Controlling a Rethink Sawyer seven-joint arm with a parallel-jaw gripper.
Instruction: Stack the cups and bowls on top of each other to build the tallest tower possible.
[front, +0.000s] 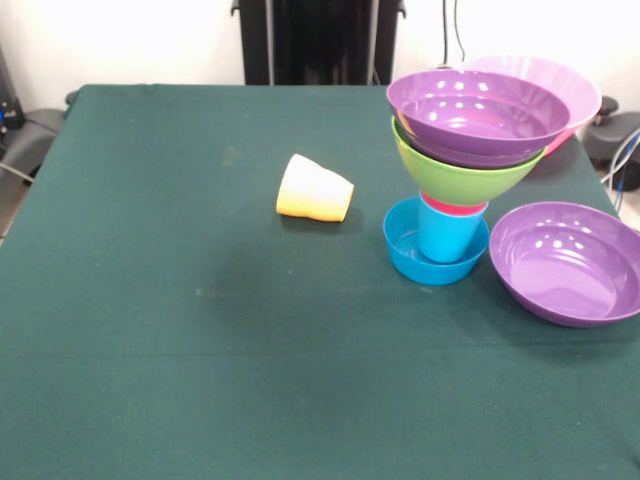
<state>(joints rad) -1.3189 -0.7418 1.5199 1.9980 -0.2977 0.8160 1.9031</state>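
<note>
The table (200, 380) carries the tower (460, 150) at right: purple bowl (470, 115) on green bowl (460, 180), red and blue cups (447, 235) beneath, in a small blue bowl (400, 250). A pink bowl (570, 85) sits behind, a loose purple bowl (570, 265) just beside. The yellow cup (315, 188) lies tipped left of the tower, axis crosswise, mouth pointing left. No gripper shows, so its state cannot be told

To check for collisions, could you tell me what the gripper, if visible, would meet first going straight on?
No gripper shows, so its line cannot be judged. Descending over the tower, it would probably meet the wide purple plastic bowl on top first.
</note>
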